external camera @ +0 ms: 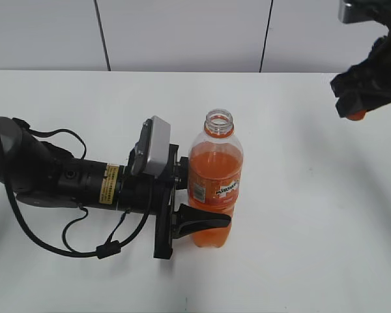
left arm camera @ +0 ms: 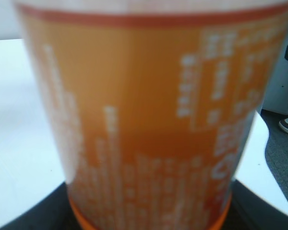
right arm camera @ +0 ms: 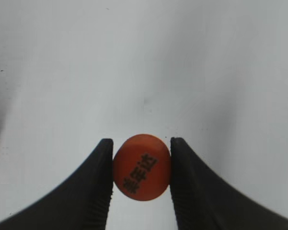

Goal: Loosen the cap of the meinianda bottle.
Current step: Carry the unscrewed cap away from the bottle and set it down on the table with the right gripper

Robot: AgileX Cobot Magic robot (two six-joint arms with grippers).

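Between the 2 dark fingers of the right gripper (right arm camera: pixel 141 175) sits the cap (right arm camera: pixel 141 166), a small round orange disc with dark print across its top, pinched on both sides. Seen from the exterior view, that gripper (external camera: pixel 356 112) hangs high at the right edge, well apart from the meinianda bottle (external camera: pixel 214 189), with a sliver of the orange cap (external camera: pixel 356 115) showing beneath it. The bottle stands upright near the middle of the white table (external camera: pixel 300 228), its mouth bare and open above the orange neck ring. Its labelled body is clasped low down by the left gripper (external camera: pixel 199 199), whose arm reaches in from the left. Up close, the left wrist view is filled with the blurred orange label (left arm camera: pixel 149 124).
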